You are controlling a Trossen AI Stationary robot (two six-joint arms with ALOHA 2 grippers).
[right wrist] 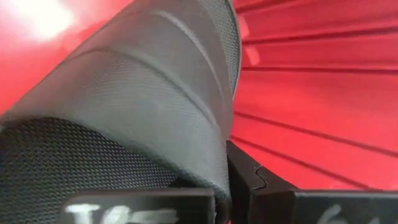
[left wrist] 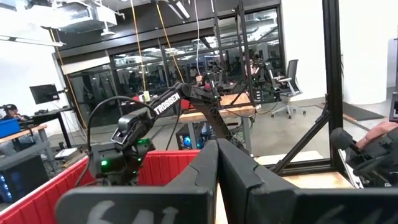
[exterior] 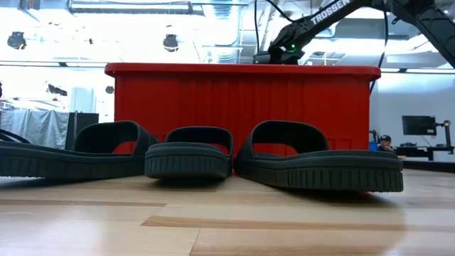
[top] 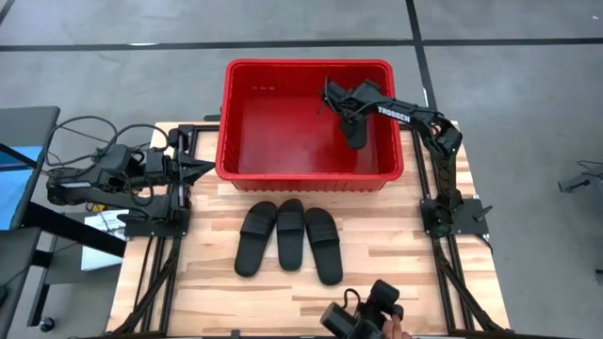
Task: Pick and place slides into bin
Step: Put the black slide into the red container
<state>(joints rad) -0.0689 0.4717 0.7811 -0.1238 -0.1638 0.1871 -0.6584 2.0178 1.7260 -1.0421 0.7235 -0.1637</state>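
Observation:
The red bin (top: 245,104) stands at the table's far side; its near wall shows in the low view (exterior: 242,107). My right gripper (top: 344,105) is inside the bin, over its right half, shut on one black slide (top: 356,130), whose strap fills the right wrist view (right wrist: 143,93). Three more black slides (top: 256,237) (top: 290,234) (top: 323,245) lie side by side, soles down, on the wooden table in front of the bin; they also show in the low view (exterior: 188,153). My left gripper (top: 203,168) is shut and empty at the table's left, beside the bin's left near corner. My right gripper holds the slide by its wide strap (right wrist: 205,143), with one dark finger (right wrist: 261,183) showing beside the strap's edge; the other finger is partly hidden behind the strap. The arm comes from the table's right, over the bin's rim. Whether the slide touches the bin's floor, I cannot tell.
A black device (top: 363,318) sits at the table's near edge, in front of the slides. Both arms' black base frames (top: 160,217) (top: 452,217) stand at the table's left and right. Bare wood lies around the three slides.

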